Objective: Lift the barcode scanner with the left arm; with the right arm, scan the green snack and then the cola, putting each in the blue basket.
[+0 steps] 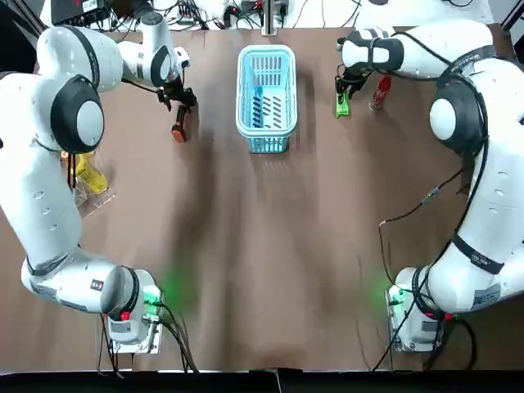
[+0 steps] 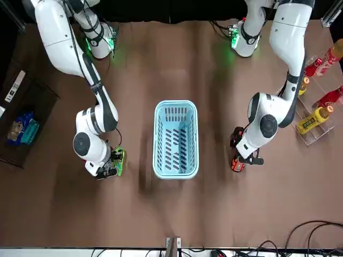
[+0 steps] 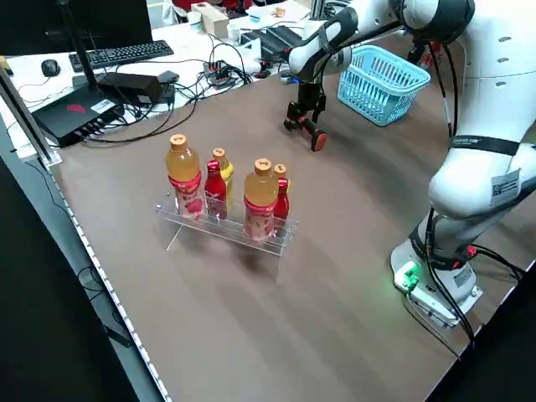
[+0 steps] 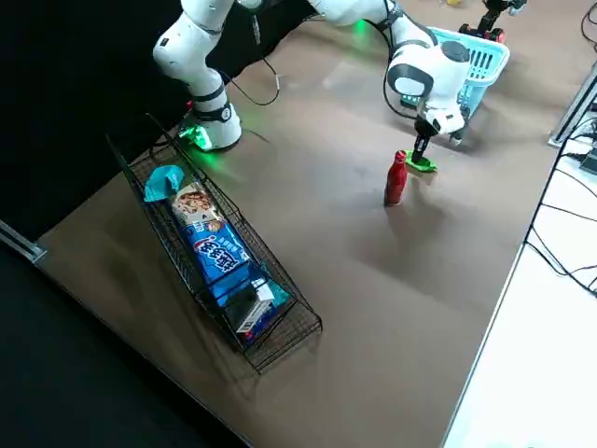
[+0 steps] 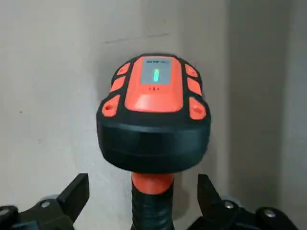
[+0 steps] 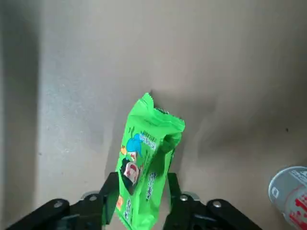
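Drink bottles: in a clear rack on the table, at the robot's left, well apart from the task's things.
Left gripper: low over the table, fingers spread on either side of the scanner's handle, not touching it.
Barcode scanner: lying on the table left of the basket, green light lit on its orange head.
Blue basket: mid-table between the two grippers, nothing in it.
Right gripper: fingers pressed against the snack's sides.
Green snack: pinched at table level, right of the basket.
Cola: upright, just beside the snack.
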Robot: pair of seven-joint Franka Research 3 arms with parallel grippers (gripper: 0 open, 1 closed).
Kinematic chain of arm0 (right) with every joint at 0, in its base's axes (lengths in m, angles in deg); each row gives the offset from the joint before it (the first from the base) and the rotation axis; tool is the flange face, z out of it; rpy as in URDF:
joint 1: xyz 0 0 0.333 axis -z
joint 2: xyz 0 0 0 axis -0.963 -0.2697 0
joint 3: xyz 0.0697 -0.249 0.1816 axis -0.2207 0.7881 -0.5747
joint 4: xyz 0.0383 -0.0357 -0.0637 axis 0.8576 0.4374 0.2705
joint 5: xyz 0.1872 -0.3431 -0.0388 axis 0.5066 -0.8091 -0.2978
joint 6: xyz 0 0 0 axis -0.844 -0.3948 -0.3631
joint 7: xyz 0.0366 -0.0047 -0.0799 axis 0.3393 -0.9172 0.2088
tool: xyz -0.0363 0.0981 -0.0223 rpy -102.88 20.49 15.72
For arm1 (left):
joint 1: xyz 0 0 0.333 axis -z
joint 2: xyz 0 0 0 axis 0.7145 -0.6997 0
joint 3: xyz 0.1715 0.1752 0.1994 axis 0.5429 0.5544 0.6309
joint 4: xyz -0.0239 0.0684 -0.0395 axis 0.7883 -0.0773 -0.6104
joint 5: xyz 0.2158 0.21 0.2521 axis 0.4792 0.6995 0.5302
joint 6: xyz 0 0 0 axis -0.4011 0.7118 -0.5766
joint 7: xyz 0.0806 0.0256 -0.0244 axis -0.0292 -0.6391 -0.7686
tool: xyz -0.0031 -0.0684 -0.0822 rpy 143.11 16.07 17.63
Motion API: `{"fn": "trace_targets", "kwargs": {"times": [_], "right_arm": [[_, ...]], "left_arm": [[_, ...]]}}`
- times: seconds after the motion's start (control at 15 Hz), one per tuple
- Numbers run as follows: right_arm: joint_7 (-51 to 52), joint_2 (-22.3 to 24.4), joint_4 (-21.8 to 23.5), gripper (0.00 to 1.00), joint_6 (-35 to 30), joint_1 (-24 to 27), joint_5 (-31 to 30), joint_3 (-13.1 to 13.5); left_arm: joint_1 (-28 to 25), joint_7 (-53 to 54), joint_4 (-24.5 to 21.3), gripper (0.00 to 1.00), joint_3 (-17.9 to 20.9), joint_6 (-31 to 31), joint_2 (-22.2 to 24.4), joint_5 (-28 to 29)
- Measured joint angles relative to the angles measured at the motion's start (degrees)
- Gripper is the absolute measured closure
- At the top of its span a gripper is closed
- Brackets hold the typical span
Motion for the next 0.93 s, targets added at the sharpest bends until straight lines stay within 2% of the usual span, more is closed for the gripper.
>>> {"fn": "trace_targets", "kwargs": {"times": [0.07,0.13,0.2,0.33,0.53,0.67,0.87,0.93], "right_arm": [[0.0,-0.24,0.0,0.52,0.2,0.0,-0.11,0.0],[0.0,-0.45,0.0,0.56,0.29,0.0,-0.33,0.01],[-0.01,-0.62,-0.01,0.66,0.32,0.01,-0.43,0.03],[-0.01,-0.91,-0.01,0.71,0.33,0.03,-0.51,0.1],[-0.11,-0.95,-0.13,0.89,0.23,0.06,-0.51,0.14],[-1.7,-0.95,-0.2,0.91,0.14,0.06,-0.45,0.13],[-6.65,-0.97,-0.57,0.91,0.12,0.06,-0.07,0.11],[-7.77,-0.96,-0.9,0.91,0.05,0.06,0.54,0.1]], "left_arm": [[0.0,0.06,0.0,0.01,0.0,0.0,-0.04,0.02],[0.0,0.1,0.0,0.01,0.0,0.0,-0.13,0.07],[0.0,0.12,0.0,0.01,0.0,0.0,-0.24,0.09],[0.0,0.15,0.01,0.01,0.0,-0.06,-0.5,0.1],[0.0,0.17,0.07,0.02,0.0,-0.19,-1.31,0.11],[0.0,0.17,0.18,0.03,0.0,-0.23,-1.56,0.11],[0.0,0.17,0.3,0.11,0.0,-0.25,-1.67,0.11],[0.0,0.17,0.37,0.19,0.0,-0.26,-1.67,0.11]]}}
